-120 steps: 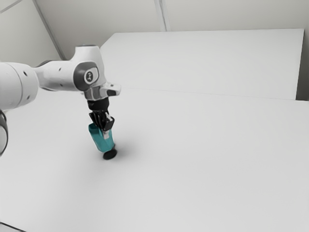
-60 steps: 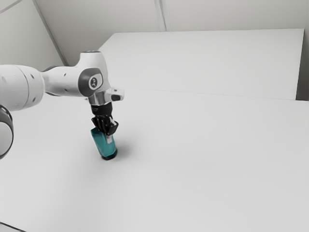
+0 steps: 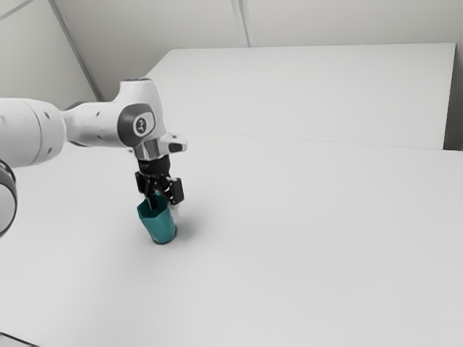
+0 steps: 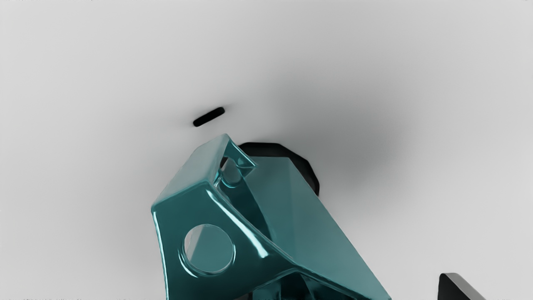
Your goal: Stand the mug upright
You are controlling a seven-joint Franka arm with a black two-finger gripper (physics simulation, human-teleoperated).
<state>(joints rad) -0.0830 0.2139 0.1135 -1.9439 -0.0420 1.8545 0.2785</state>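
Mug [image 3: 160, 225] on the table [image 3: 311, 238]

In the exterior view, the arm [image 3: 90, 125] is cut off by the left edge, and the tip of one of the fingers [image 3: 153, 201] is hidden in the mug [image 3: 160, 227]. A thin dark line [image 3: 18, 340] is cropped at the lower left corner, too little of it shown to be identified. In the wrist view, the mug is cut by the bottom edge, as is the finger outside it, and the black base [image 4: 309, 170] is partly covered by the teal body
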